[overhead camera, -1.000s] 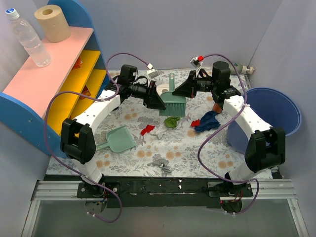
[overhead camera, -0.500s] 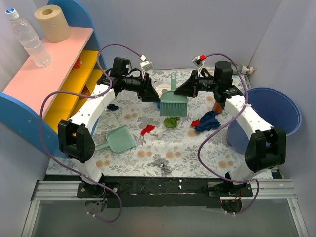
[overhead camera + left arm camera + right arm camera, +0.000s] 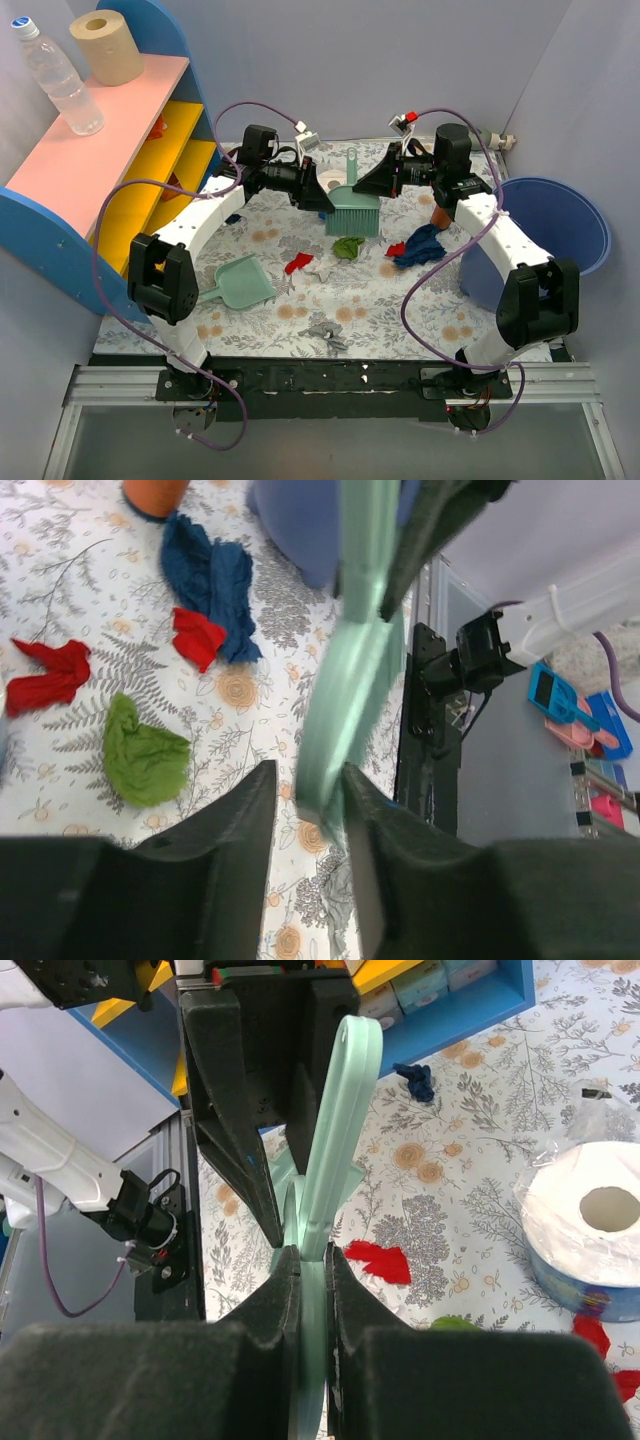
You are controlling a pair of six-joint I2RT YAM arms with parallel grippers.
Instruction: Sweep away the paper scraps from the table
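My right gripper (image 3: 377, 186) is shut on the head of a pale green hand brush (image 3: 352, 208), held upright at the back middle of the table (image 3: 400, 310). In the right wrist view its jaws (image 3: 313, 1256) clamp the brush (image 3: 335, 1130). My left gripper (image 3: 320, 194) is open, its fingers either side of the brush's edge (image 3: 340, 700), with a gap on one side. Paper scraps lie in front: red (image 3: 298, 263), green (image 3: 347, 246), red (image 3: 396, 249), dark blue (image 3: 421, 244), grey (image 3: 325, 330). The left wrist view shows the green (image 3: 145, 755), red (image 3: 197, 637) and dark blue (image 3: 212, 570) scraps.
A green dustpan (image 3: 241, 282) lies at the left front. A blue bin (image 3: 565, 225) stands off the right edge. The pink-topped shelf (image 3: 110, 150) stands at the left. A tissue roll (image 3: 590, 1225) and an orange bottle (image 3: 155, 492) stand at the back.
My left gripper drew back to the left, then came back to the brush, its fingers now straddling it. The right gripper keeps hold of the brush with little movement.
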